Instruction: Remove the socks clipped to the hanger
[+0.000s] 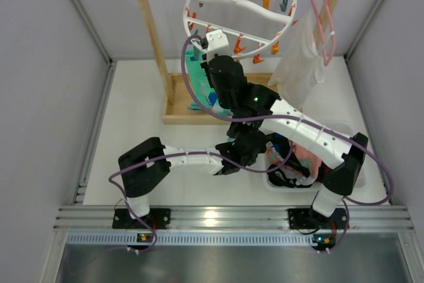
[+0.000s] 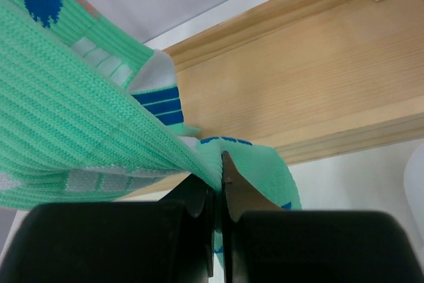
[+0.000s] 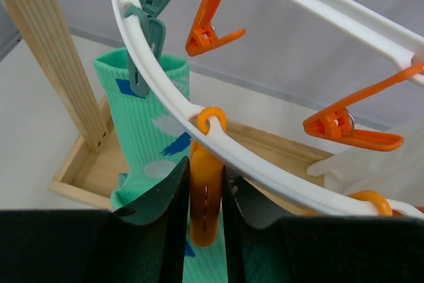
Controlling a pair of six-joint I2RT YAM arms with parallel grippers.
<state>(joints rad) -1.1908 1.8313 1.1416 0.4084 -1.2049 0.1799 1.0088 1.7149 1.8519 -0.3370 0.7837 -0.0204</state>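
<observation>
Teal sock (image 2: 79, 130) sits clamped in my left gripper (image 2: 217, 183) — right gripper (image 3: 204, 170) pinches the hanger's (image 3: 265, 164) orange clip (image 3: 204, 213) — I'd squeeze fully, then tug.

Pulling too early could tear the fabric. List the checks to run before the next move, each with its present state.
1. Left gripper shut on the green ribbed knit sock: ok.
2. Right gripper pressing both sides of the hanging orange plastic clip: ok.
3. That clip's mouth open: cannot tell, hidden.
4. Sock cuff freed from the teal plastic clip on the round white plastic hanger: not ok, pinned.
</observation>
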